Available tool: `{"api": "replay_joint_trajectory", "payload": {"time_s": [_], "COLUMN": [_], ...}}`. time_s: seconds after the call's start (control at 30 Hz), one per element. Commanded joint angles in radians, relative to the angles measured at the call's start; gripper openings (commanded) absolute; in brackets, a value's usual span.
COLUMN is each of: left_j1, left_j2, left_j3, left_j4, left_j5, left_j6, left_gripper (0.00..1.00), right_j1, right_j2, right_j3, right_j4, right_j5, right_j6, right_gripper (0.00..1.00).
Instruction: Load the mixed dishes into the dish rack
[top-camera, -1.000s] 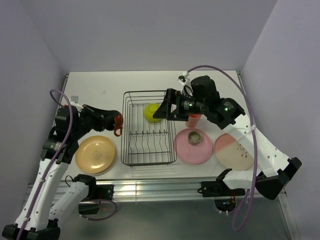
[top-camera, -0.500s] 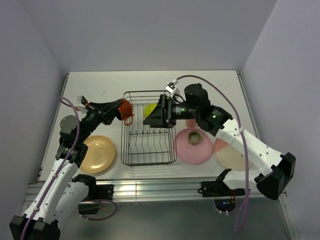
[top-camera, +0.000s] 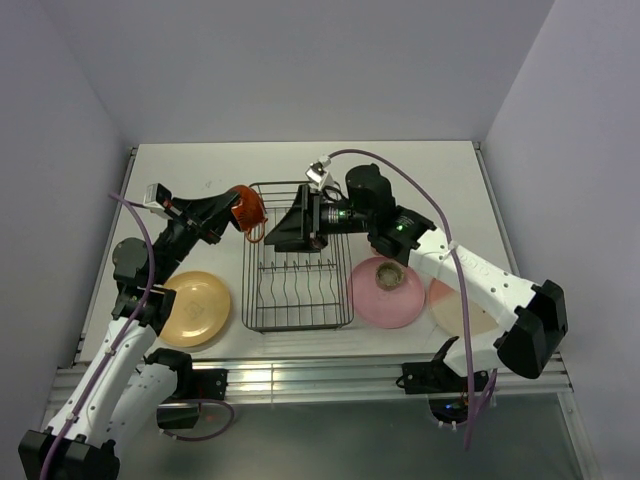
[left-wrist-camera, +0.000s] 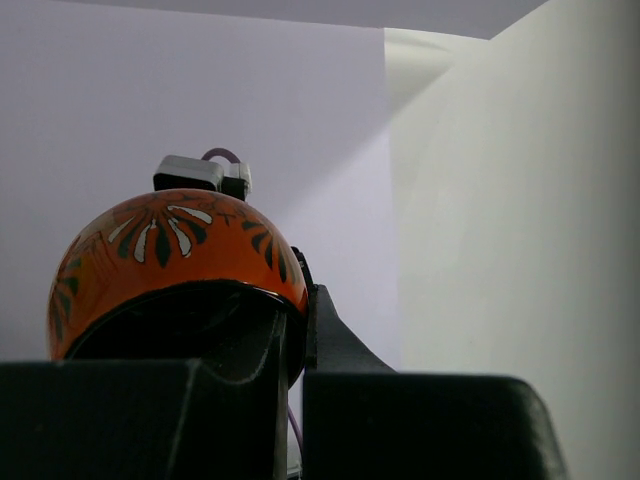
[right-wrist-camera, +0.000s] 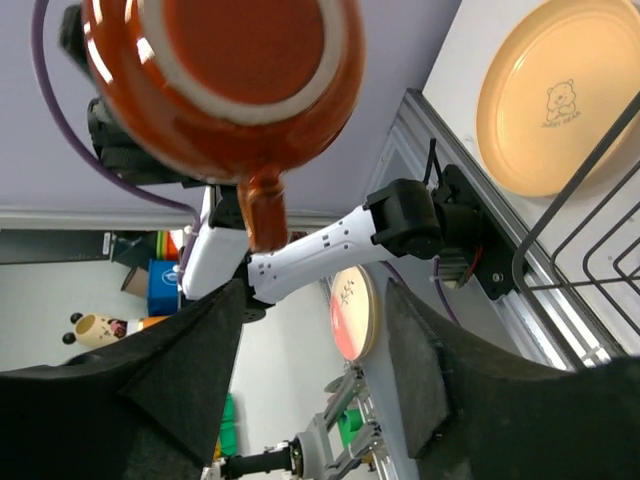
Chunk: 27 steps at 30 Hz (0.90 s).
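Observation:
My left gripper (top-camera: 233, 211) is shut on the rim of the small red-orange handled cup (top-camera: 248, 207) and holds it in the air by the black wire dish rack's (top-camera: 297, 300) far left corner. In the left wrist view the cup (left-wrist-camera: 170, 250) sits above the shut fingers (left-wrist-camera: 330, 340). My right gripper (top-camera: 271, 237) is open and empty above the rack, pointing at the cup, whose base (right-wrist-camera: 220, 80) and handle show at the top left of the right wrist view. The yellow-orange plate (top-camera: 192, 308) lies left of the rack. The lime-green bowl and tumbler are hidden.
A pink plate (top-camera: 372, 305) with the small tan bowl (top-camera: 388, 273) on it lies right of the rack. The pink-and-cream plate (top-camera: 448, 305) lies further right, partly under my right arm. The side walls stand close on both sides.
My left gripper has lifted the cup up by the rack's corner. My right gripper has swung left over the rack toward the cup, covering the green bowl.

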Motion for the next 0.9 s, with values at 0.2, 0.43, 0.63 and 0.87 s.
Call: {"api": "replay_joint_trajectory", "payload": {"time_s": [0.2, 0.43, 0.63, 0.87], "left_j1": [-0.011, -0.027, -0.044, -0.047], "left_j2": [-0.016, 0.004, 0.012, -0.002], "left_j3": [-0.007, -0.016, -0.036, -0.059], "left_j4": [0.155, 0.184, 0.233, 0.238], "left_j5": [-0.018, -0.027, -0.051, -0.064], "left_j6": [-0.029, -0.034, -0.048, -0.058], "left_gripper": [0.0, 0.0, 0.0, 0.0], "right_j1": [0.02, 0.035, 0.059, 0.067], "right_j2": [0.036, 0.065, 0.105, 0.108], "right_j3": [0.053, 0.063, 0.08, 0.086], "right_j4": [0.179, 0.242, 0.265, 0.237], "right_j5": [-0.005, 0.003, 0.014, 0.051], "right_j6": [0.078, 0.113, 0.128, 0.098], "right_gripper": [0.59, 0.52, 0.33, 0.03]}}
